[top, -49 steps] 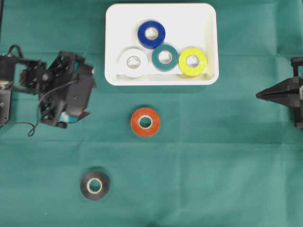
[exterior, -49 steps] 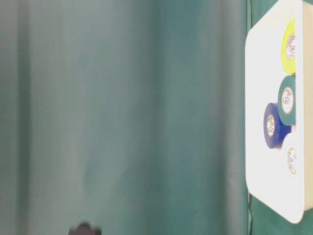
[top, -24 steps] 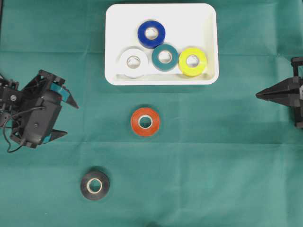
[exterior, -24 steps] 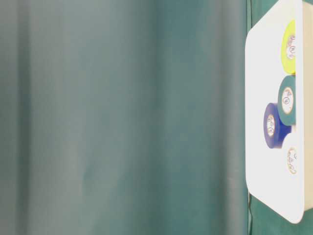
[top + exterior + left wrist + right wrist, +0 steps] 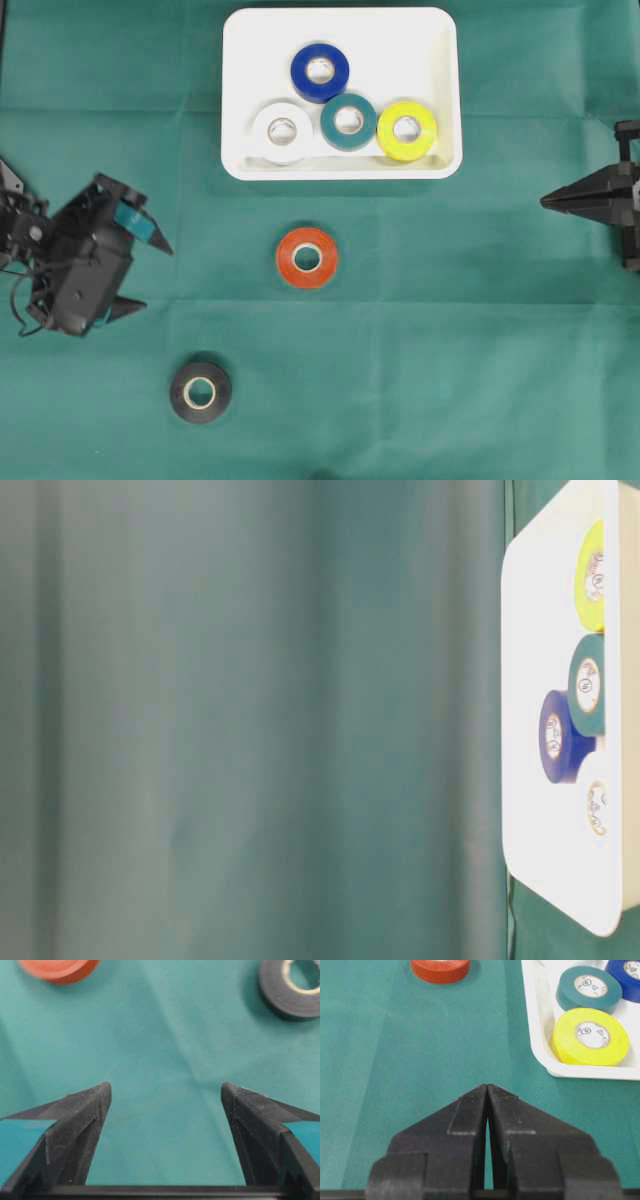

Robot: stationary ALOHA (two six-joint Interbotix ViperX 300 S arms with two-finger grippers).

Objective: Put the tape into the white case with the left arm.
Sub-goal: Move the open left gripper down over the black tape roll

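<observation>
We see left claw (image 5: 148, 275) at bench's left edge, fingers spread wide, nothing between them. Right claw (image 5: 546, 201) at right edge, fingers pressed together, empty. White case (image 5: 245, 100) at top centre holds blue, white, teal, yellow rolls. Orange tape (image 5: 307, 258) lies on green cloth (image 5: 450, 350) just below case. Black tape (image 5: 200, 392) lies lower left, below left claw.

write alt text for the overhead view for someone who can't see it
A white case at the top of a green cloth holds blue, white, teal and yellow tape rolls. An orange roll and a black roll lie outside it. The left gripper is open at left; the right gripper is shut at right.
</observation>
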